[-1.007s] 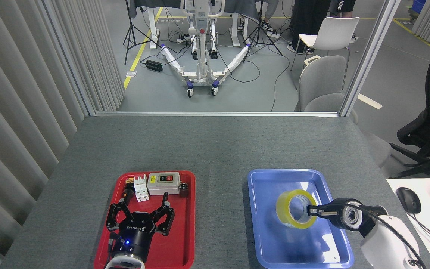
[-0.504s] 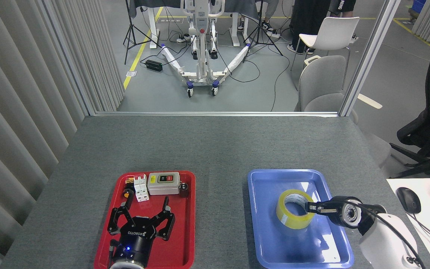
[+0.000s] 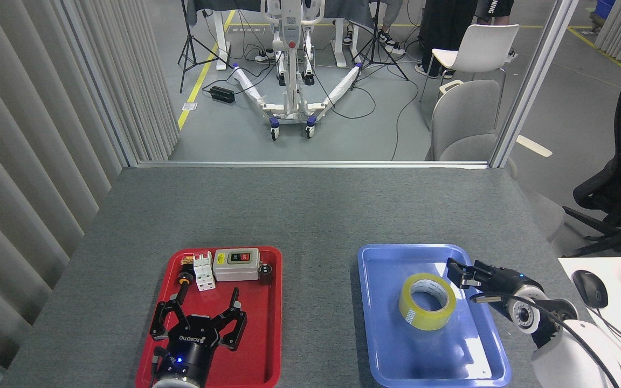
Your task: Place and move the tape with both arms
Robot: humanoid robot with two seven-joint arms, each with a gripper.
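The tape [image 3: 427, 300], a yellow roll with a white core, lies flat in the middle of the blue tray [image 3: 383, 258]. My right gripper [image 3: 466, 282] hovers just right of the roll over the tray's right side. It is open and holds nothing, and its fingers are clear of the tape. My left gripper [image 3: 207, 303] hangs over the near half of the red tray [image 3: 273, 323]. Its black fingers are spread open with nothing between them.
At the far end of the red tray sit a grey switch box [image 3: 236, 264], a white breaker [image 3: 202, 272] and small parts. A white desk with a mouse [image 3: 589, 288] lies to the right. Chairs stand beyond the table's far edge.
The right gripper held the tape tilted above the blue tray, lowered it flat, then opened and pulled back to the right. The left gripper drew slightly nearer.
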